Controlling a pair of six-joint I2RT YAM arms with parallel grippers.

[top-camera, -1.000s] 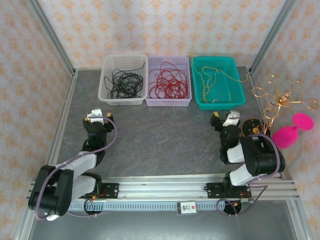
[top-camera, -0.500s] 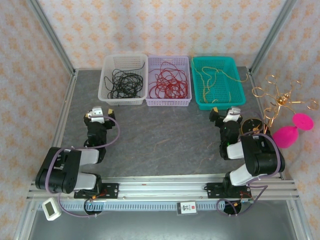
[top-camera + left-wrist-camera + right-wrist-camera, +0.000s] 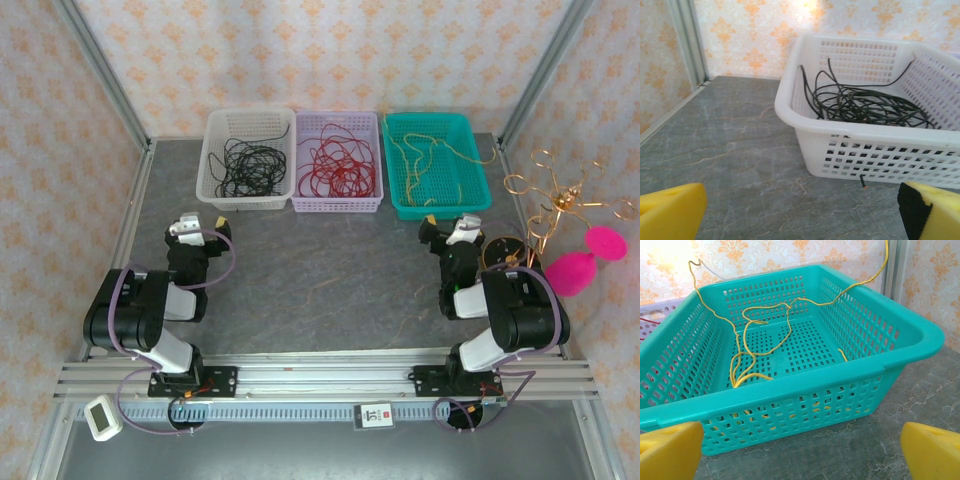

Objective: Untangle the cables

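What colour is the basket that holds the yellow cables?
The basket is teal green, seen best in the right wrist view.

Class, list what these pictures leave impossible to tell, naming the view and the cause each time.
1. Top view: whether the black cables are knot-free; strands too thin and small.
2. Left wrist view: the white basket, right end cut off by the frame edge.
3. Right wrist view: where a yellow cable ends; it runs off the top edge.
4. Top view: what the small white device is; too small.
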